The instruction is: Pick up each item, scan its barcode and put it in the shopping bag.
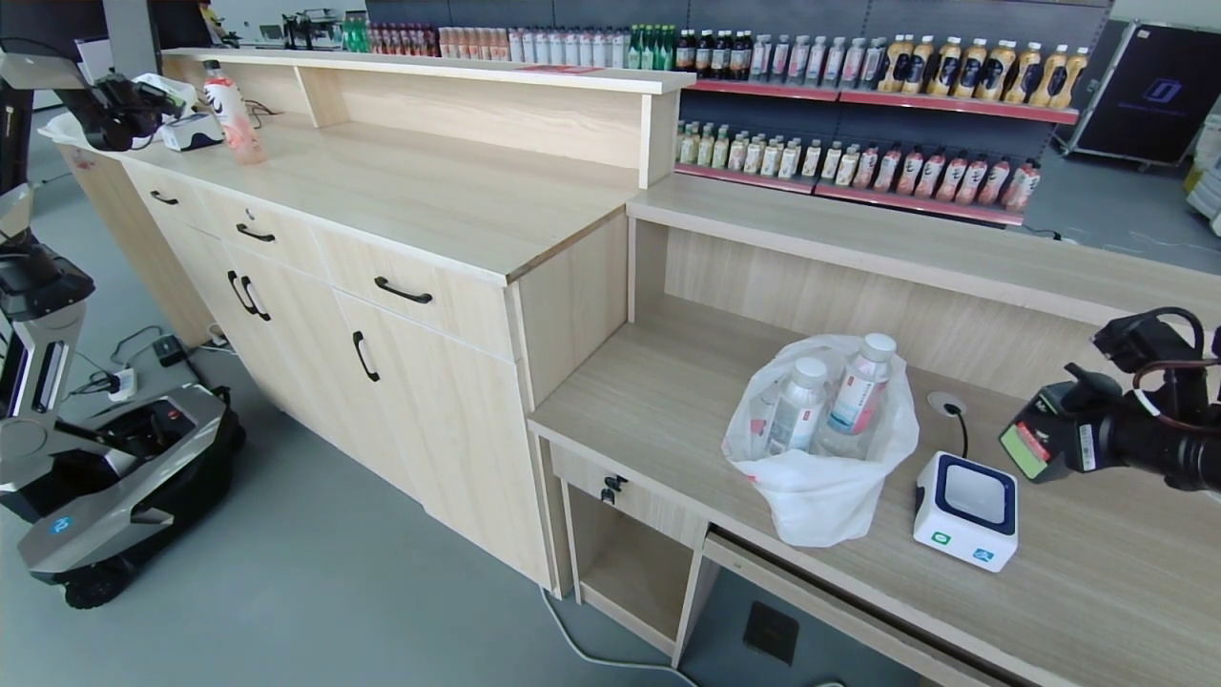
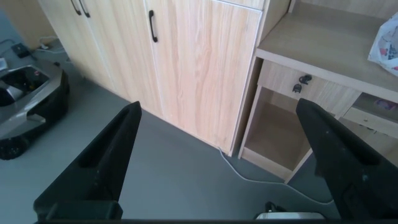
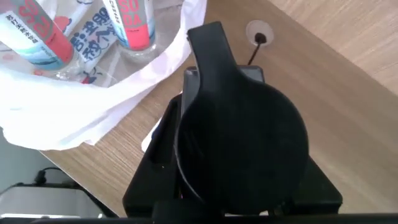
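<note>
A white shopping bag stands on the low counter with two clear bottles upright inside. The bag and its bottles also lie below the right wrist camera. To the bag's right sits the white barcode scanner with a dark-framed window. My right gripper hovers just right of and above the scanner, shut on a black item with a green end and a barcode label. My left gripper hangs open over the grey floor, in front of the cabinet, holding nothing.
A taller counter with drawers and doors runs to the left; a pink bottle and a small white device stand at its far end. Another wheeled robot is parked on the floor at left. Drink shelves line the back.
</note>
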Tool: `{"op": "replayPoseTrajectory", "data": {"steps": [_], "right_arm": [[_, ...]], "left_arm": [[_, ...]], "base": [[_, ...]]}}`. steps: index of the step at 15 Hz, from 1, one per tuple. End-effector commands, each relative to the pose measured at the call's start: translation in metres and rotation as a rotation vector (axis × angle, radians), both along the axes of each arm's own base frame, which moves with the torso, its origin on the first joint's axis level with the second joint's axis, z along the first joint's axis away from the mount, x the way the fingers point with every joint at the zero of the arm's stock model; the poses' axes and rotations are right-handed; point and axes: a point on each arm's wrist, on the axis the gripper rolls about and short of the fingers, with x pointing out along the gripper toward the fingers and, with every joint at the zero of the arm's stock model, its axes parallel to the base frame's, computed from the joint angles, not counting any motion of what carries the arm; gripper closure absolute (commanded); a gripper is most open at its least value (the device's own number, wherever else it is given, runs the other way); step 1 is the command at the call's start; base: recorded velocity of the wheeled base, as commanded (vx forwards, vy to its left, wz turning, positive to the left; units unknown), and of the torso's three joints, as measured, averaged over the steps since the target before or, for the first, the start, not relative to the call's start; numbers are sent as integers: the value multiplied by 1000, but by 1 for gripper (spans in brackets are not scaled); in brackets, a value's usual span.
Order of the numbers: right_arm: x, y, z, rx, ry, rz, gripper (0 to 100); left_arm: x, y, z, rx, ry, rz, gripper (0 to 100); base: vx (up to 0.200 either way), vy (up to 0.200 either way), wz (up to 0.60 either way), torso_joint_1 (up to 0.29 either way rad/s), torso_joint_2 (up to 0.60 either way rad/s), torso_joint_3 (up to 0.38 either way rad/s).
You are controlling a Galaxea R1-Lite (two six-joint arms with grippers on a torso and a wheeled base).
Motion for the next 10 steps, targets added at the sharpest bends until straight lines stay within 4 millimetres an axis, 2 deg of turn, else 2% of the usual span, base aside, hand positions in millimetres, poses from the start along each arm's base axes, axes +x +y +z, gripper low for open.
{"op": "replayPoseTrajectory", "data": {"steps": [1, 4, 5, 9, 10], "right_arm": [[-31, 4, 23, -65, -78, -16, 100], [-27, 4, 25, -79, -109, -7, 100], [-26, 4, 25, -81, -109, -5, 100], [-9, 2, 1, -66, -45, 10, 100], [-3, 3, -12, -50, -1, 19, 100]], "left_arm": [[0, 0, 0, -1, -1, 0, 0], [0, 0, 0, 1, -1, 0, 0], [0, 0, 0, 1, -1, 0, 0], [0, 0, 0, -1, -1, 0, 0], [0, 0, 0, -1, -1, 0, 0]], "base": [[0, 0, 0, 0, 0, 0], [0, 0, 600, 1, 1, 1], [0, 0, 0, 0, 0, 0], [0, 0, 0, 0, 0, 0], [0, 0, 0, 0, 0, 0]]}}
